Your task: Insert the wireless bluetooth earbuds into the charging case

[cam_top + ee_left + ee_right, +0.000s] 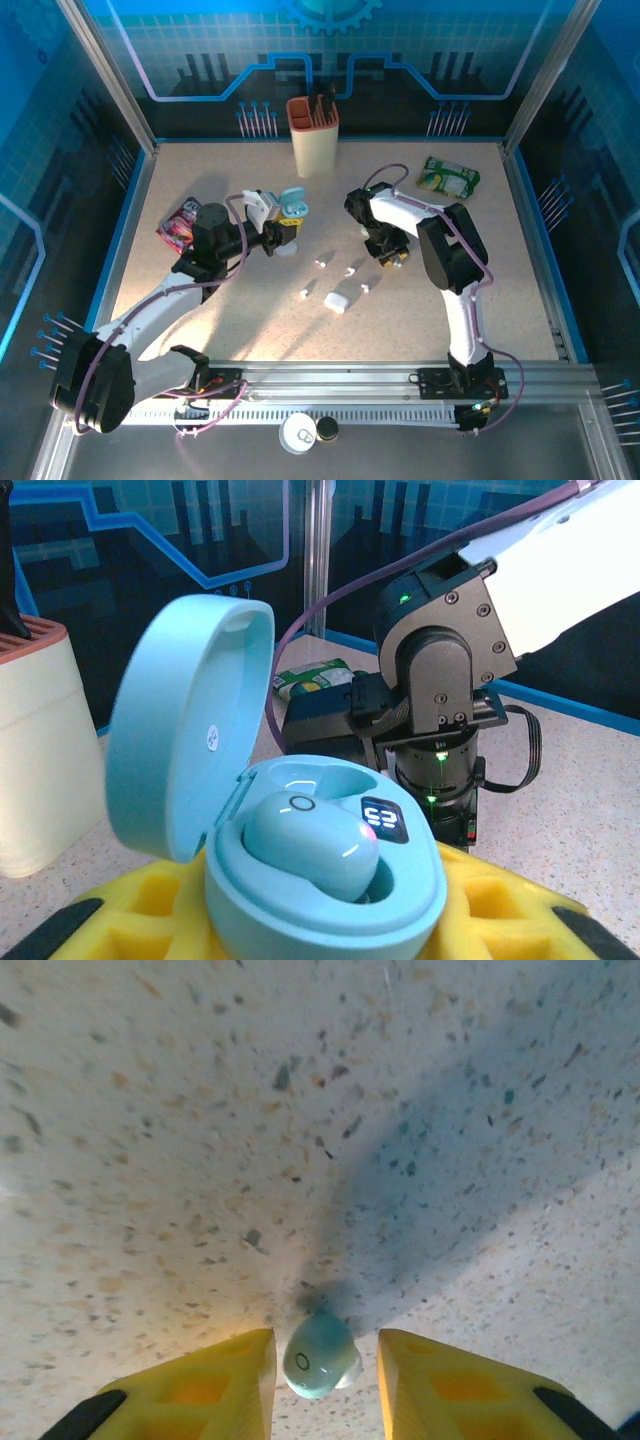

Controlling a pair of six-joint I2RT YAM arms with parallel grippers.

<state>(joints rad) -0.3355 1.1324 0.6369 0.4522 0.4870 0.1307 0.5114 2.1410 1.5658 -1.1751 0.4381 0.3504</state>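
Note:
A light-blue charging case (330, 900) with its lid (180, 720) swung up sits between the yellow fingers (130, 910) of my left gripper (320, 920), which is shut on it. One light-blue earbud (310, 840) lies in a well of the case. From above, the case (293, 205) is left of centre at my left gripper (285, 237). A second light-blue earbud (318, 1357) lies on the table between the fingers of my right gripper (325, 1360), close to the left finger, with a gap to the right one. My right gripper (388, 255) points down at the table.
Several tiny white earbuds (320, 263) and a white case (335, 301) lie mid-table. A beige holder (313, 135) stands at the back, a green packet (448, 178) back right, a pink packet (178, 225) at the left. The right arm's wrist (440, 680) is to the right of the case.

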